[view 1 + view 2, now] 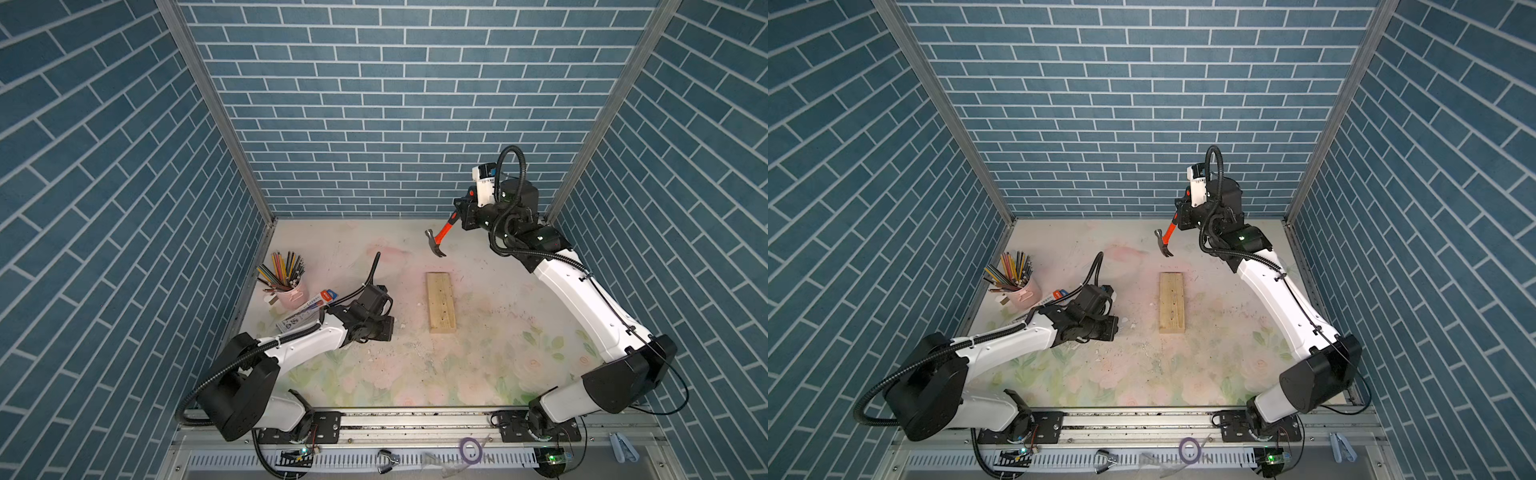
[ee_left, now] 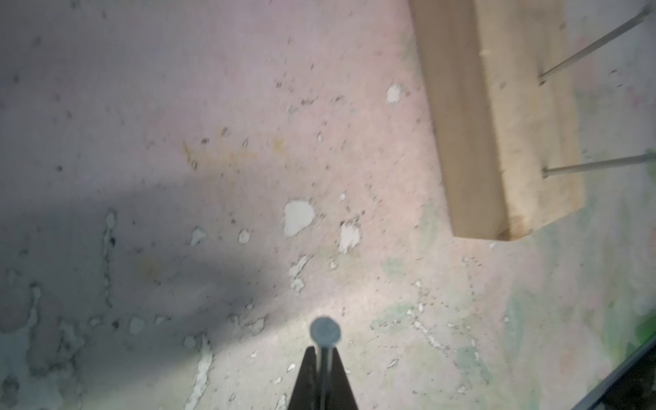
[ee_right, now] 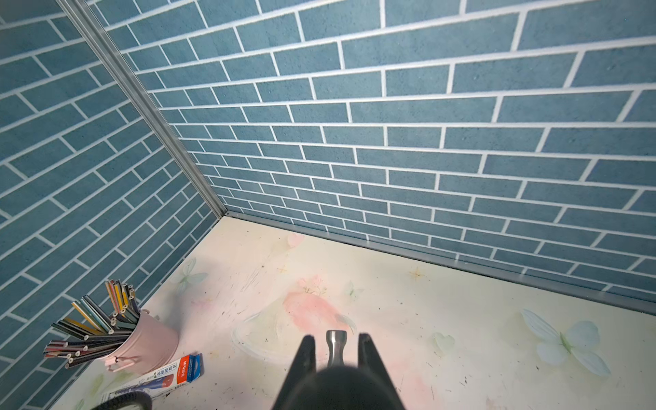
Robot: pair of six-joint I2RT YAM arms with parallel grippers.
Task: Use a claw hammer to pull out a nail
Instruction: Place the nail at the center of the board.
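Claw hammer (image 1: 445, 232) hangs head-down, upper right of centre in both top views, handle clamped in our right gripper (image 1: 460, 212); our left gripper (image 2: 322, 351), closed, pinches a nail (image 2: 324, 329).

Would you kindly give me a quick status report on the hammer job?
Left hand shut on a nail. Right hand shut on claw hammer, raised past the wood block, which holds two nails. Nothing between hammer and block.
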